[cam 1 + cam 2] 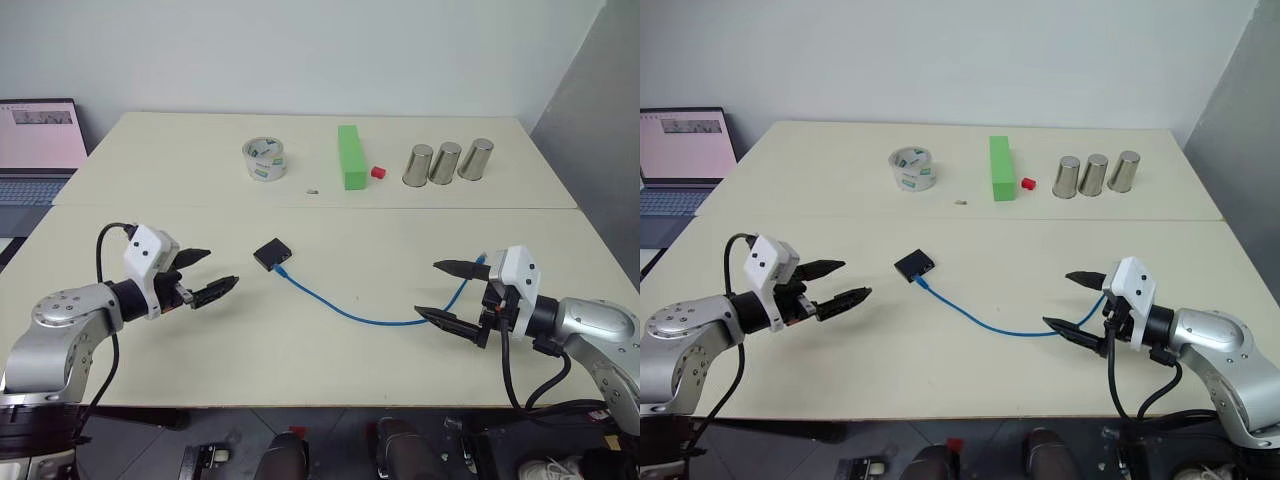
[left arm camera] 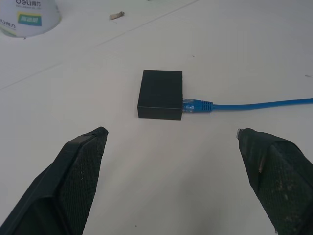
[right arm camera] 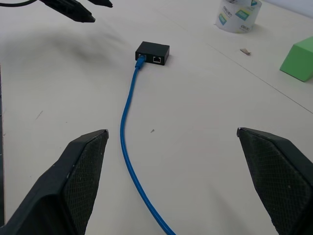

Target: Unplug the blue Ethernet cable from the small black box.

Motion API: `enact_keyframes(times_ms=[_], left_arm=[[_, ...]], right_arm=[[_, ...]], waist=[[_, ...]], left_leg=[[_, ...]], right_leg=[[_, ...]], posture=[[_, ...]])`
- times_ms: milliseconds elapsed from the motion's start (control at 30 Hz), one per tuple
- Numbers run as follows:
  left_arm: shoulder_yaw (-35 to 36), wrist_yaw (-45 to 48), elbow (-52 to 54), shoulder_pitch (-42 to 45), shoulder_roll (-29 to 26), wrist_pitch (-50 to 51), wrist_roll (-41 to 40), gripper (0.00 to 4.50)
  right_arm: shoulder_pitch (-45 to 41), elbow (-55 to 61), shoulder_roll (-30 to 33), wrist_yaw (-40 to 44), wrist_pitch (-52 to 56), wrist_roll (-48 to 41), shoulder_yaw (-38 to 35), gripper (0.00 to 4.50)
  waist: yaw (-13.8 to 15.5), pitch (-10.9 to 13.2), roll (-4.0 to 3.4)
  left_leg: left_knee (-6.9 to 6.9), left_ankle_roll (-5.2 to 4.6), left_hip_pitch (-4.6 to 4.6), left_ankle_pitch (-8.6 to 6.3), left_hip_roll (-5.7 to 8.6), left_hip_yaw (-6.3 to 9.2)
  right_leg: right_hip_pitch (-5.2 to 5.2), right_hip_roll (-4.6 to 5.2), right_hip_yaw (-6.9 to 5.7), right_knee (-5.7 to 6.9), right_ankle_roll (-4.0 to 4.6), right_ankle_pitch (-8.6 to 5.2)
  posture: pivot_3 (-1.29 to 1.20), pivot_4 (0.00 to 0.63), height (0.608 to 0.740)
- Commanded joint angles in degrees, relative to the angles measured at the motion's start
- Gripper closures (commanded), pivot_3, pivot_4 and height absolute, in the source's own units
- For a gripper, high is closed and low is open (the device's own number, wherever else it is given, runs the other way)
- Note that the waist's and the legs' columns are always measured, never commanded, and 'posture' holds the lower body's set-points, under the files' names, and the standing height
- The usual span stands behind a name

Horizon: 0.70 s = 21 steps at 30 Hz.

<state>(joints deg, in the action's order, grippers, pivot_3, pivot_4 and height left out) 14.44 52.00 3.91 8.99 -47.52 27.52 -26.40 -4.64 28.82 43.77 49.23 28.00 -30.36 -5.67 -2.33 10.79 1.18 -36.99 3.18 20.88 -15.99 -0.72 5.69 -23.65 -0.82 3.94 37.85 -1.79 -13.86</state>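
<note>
On cream table (image 1: 300,350), blue Ethernet cable (image 1: 345,312) stays plugged into small black box (image 1: 271,254).

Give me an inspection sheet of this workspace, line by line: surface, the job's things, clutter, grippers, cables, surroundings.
Surface: pale table, two tops joined by a seam.
Job's things: small black box lying flat; blue Ethernet cable plugged into its side, a second port beside it free.
Clutter: tape roll, green block, small red piece, three metal cups, a tiny scrap, all at the far side.
Grippers: left gripper open, short of the box; right gripper open, near the cable's far stretch.
Cables: blue cable curves toward the right gripper.
Surroundings: laptop at far left, white wall.
</note>
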Motion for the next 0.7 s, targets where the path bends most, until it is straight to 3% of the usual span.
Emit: enact_keyframes(times_ms=[33, 400, 567, 700], left_arm=[[1.94, -0.25, 2.92, -0.10, 0.10, 0.63, -1.66, 0.00], [0.91, -1.14, 4.05, -0.34, 0.47, -0.13, -0.35, 0.00], [-1.78, 2.40, 1.93, -1.22, -0.84, -6.71, 3.73, 0.00], [-1.94, 4.81, 0.56, -0.79, -1.20, -8.11, 3.68, 0.00]], right_arm=[[-0.49, 0.72, 0.30, 0.35, -0.67, -0.42, -1.12, 0.02], [-2.17, -0.08, -1.74, -2.29, -0.59, 2.51, 2.55, 0.02], [-6.79, -3.31, -5.69, -6.60, -0.02, 10.02, 11.83, 0.02], [-12.63, -8.61, -12.75, -10.07, 0.55, 15.07, 19.25, 0.02]], waist=[[0.01, 0.00, 0.00], [-0.02, 0.00, 0.00], [-0.15, 0.00, 0.00], [-0.48, 0.00, -0.01]], left_leg=[[0.00, 0.00, 0.00, 0.00, 0.00, 0.00], [-0.01, 0.00, -0.01, 0.00, 0.00, -0.01], [0.00, 0.00, -0.01, 0.00, 0.00, -0.03], [0.01, 0.00, 0.02, 0.00, -0.02, -0.06]], right_leg=[[0.00, 0.00, 0.00, 0.00, 0.00, 0.00], [0.00, 0.00, 0.02, 0.00, 0.00, 0.00], [-0.03, 0.00, 0.02, 0.02, 0.00, 0.00], [-0.11, 0.00, 0.05, 0.05, 0.01, 0.00]], posture=[[0.00, 0.150, 0.740], [0.00, 0.150, 0.740], [0.00, 0.150, 0.740], [0.00, 0.150, 0.740]])
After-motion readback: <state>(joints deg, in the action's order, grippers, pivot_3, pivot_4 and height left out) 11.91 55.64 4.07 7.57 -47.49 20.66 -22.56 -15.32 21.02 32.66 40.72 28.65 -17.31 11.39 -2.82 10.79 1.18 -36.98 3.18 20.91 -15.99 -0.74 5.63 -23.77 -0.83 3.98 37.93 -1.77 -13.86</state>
